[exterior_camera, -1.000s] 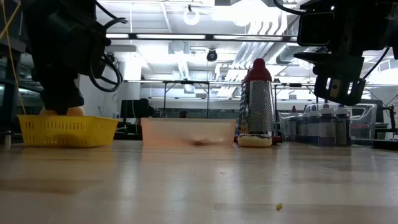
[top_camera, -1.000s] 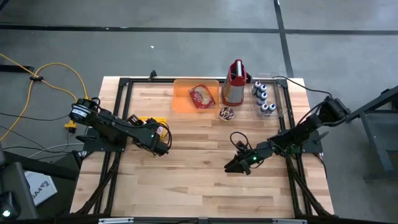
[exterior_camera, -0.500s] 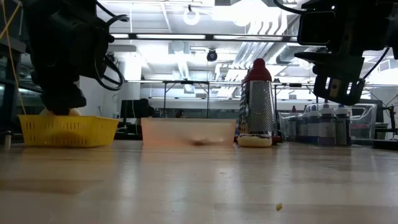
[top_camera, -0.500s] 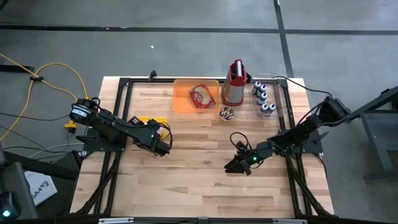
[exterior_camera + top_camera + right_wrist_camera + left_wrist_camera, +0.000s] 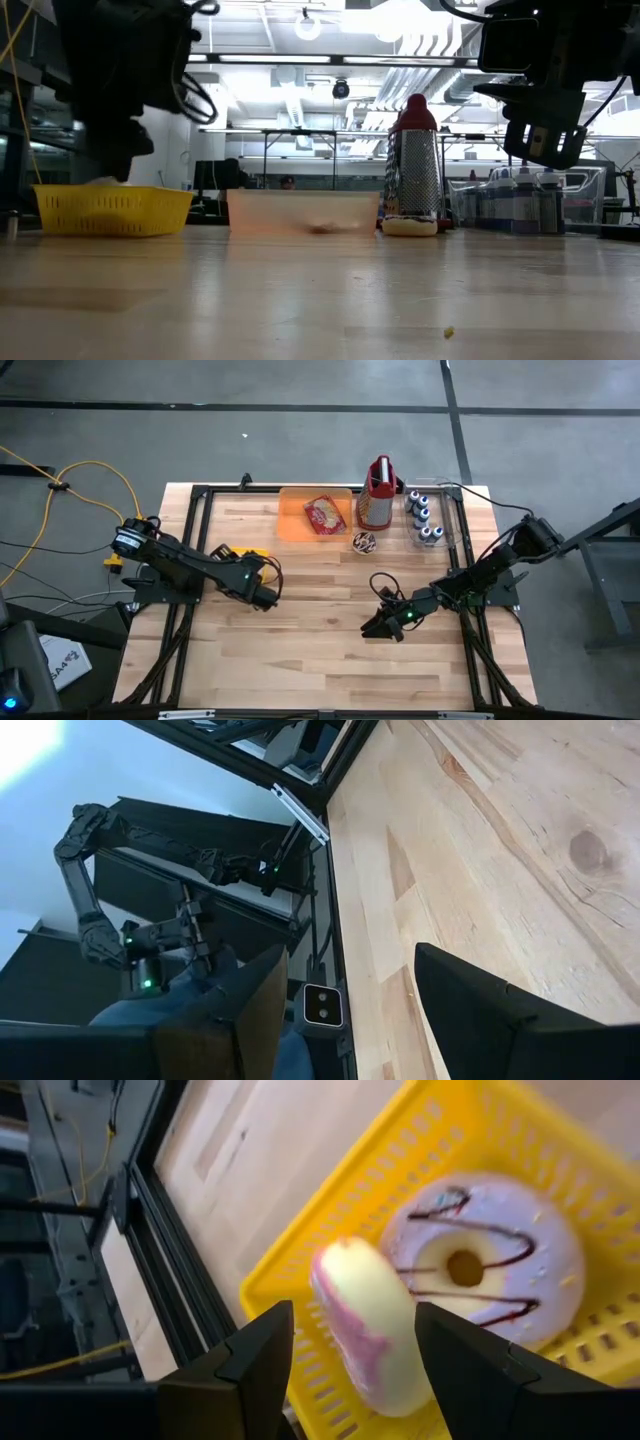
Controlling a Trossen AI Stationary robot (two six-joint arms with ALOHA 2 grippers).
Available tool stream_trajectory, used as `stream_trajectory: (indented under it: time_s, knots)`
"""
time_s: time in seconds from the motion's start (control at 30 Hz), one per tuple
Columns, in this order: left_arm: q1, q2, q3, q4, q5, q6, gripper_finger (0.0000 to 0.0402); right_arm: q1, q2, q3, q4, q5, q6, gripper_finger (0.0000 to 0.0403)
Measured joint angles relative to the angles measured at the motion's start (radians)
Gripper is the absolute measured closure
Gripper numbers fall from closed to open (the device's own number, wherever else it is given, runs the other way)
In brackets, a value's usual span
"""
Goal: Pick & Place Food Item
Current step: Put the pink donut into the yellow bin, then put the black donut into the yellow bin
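Our left tool (image 5: 350,1365) hangs partly open and empty over the yellow basket (image 5: 300,1260), where the pink-and-cream roll (image 5: 372,1330) lies beside the frosted doughnut (image 5: 490,1265); we should straddle the roll squarely before closing

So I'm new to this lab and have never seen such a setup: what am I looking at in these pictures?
Two dark robot arms work at a wooden table. One picture looks straight down, one looks level across the tabletop, and two come from cameras on the arms' wrists. The left gripper hangs open above a yellow basket holding a frosted doughnut and a pink-and-cream pastry; it holds nothing. The right gripper waits open over bare wood near the right side. Along the far edge stand an orange tray with a packaged snack, a metal grater and a clear bin of bottles.
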Motion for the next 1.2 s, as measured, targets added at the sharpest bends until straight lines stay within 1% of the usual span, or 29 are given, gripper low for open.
stream_trajectory:
  time_s: [0.33,0.4,0.53,0.6,0.7,0.8,0.97,1.1,1.2]
  knots:
    - [0.000,0.000,0.124,-0.014,-0.057,0.087,0.0200,0.000,0.000,0.000,0.000,0.000,-0.005,0.0196]
    - [-0.002,0.000,0.150,-0.013,-0.087,0.111,0.0200,0.000,0.000,0.000,0.000,0.000,-0.006,0.0196]
    - [-0.003,0.000,0.190,0.017,-0.181,0.174,0.0200,0.000,0.000,0.000,-0.001,0.000,-0.032,0.0196]
    - [-0.003,-0.001,0.199,0.055,-0.229,0.227,0.0200,0.000,0.000,0.000,-0.001,0.000,-0.036,0.0196]
    - [0.008,-0.001,0.200,0.140,-0.273,0.299,0.0200,0.000,0.000,0.000,-0.002,0.000,-0.036,0.0196]
    - [0.023,-0.001,0.200,0.196,-0.285,0.312,0.0200,0.000,0.000,0.000,-0.002,0.004,-0.059,0.0196]
    - [0.036,-0.001,0.200,0.247,-0.322,0.344,0.0200,-0.009,0.000,0.000,-0.001,0.004,-0.161,0.0196]
    - [0.020,-0.006,0.200,0.351,-0.319,0.432,0.0200,-0.050,0.000,0.000,-0.001,0.002,-0.239,0.0196]
    - [0.002,-0.013,0.200,0.463,-0.290,0.538,0.0200,-0.099,0.000,0.000,-0.004,-0.049,-0.301,0.0196]
